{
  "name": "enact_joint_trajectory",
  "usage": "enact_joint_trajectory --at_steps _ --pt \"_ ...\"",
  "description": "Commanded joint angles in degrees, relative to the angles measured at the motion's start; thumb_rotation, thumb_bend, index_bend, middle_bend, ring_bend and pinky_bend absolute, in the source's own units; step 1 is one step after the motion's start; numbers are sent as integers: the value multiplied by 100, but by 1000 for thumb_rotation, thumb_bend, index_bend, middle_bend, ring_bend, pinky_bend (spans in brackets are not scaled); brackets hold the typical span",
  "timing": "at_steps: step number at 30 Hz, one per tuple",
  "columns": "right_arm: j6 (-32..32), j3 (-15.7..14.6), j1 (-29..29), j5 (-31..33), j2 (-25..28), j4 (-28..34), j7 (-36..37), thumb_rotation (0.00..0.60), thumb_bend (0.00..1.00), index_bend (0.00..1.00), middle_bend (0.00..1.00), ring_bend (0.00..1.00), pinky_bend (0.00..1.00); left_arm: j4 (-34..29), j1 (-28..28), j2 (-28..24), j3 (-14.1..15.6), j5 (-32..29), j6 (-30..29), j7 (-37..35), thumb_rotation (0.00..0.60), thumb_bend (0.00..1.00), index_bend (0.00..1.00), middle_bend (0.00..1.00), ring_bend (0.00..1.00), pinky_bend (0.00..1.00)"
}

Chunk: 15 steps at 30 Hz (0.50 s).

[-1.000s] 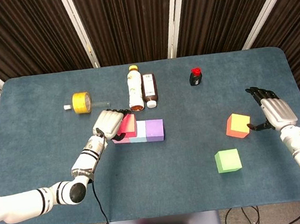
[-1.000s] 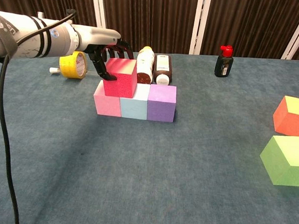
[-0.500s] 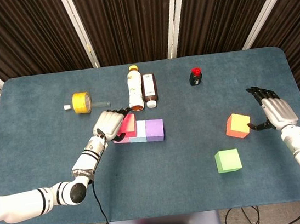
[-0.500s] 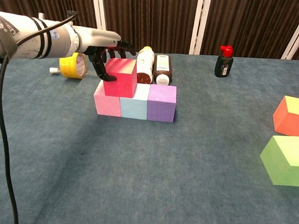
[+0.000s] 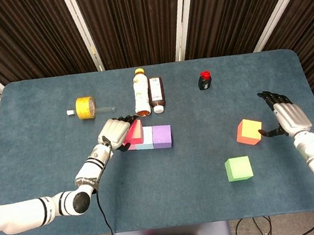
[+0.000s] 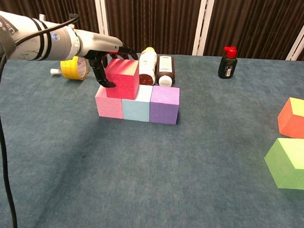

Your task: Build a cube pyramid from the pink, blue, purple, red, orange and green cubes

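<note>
The base row is done: a pale pink foam cube (image 6: 108,106), a light blue foam cube (image 6: 136,109) and a purple foam cube (image 6: 164,105) stand side by side, touching, near the middle of the dark teal cloth-covered table (image 5: 47,161). The second tier is begun, with a red foam cube (image 6: 123,78) sitting over the seam of the pink and blue cubes, roughly level.

The left hand (image 5: 114,131) is at the red cube's left face, fingers opened wide around it. From the chest view the fingertips appear to be just off the cube, but the gap is too fine to be sure, so whether it holds the cube cannot be told.

Two cubes are left. The orange foam cube (image 5: 248,131) and the green foam cube (image 5: 238,169) sit well apart from the stack, on the right side of the table. The right hand (image 5: 285,117) hovers just beside the orange cube, fingers spread and holding nothing.

By this reckoning four of six cubes are placed; orange likely goes beside red, then green on top.
</note>
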<state>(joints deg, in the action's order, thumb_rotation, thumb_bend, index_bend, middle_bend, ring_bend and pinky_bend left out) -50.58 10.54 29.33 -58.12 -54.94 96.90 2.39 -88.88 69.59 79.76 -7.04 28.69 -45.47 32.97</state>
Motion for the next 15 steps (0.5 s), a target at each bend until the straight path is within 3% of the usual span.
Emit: enact_joint_trajectory --at_steps 1,8,15 --pt "5 -3 -5 4 3 4 5 600 321 13 123 25 80 -41 45 -42 20 -90 48 17 600 352 0 54 135 237" --pt "-15 6 -18 4 22 22 10 600 322 11 123 23 72 -169 82 -128 42 -155 -10 6 600 350 0 0 24 189" --pt "-45 18 -43 -30 74 69 45 600 321 11 123 20 71 -395 28 -299 -32 -22 -93 -137 600 351 0 0 1 149"
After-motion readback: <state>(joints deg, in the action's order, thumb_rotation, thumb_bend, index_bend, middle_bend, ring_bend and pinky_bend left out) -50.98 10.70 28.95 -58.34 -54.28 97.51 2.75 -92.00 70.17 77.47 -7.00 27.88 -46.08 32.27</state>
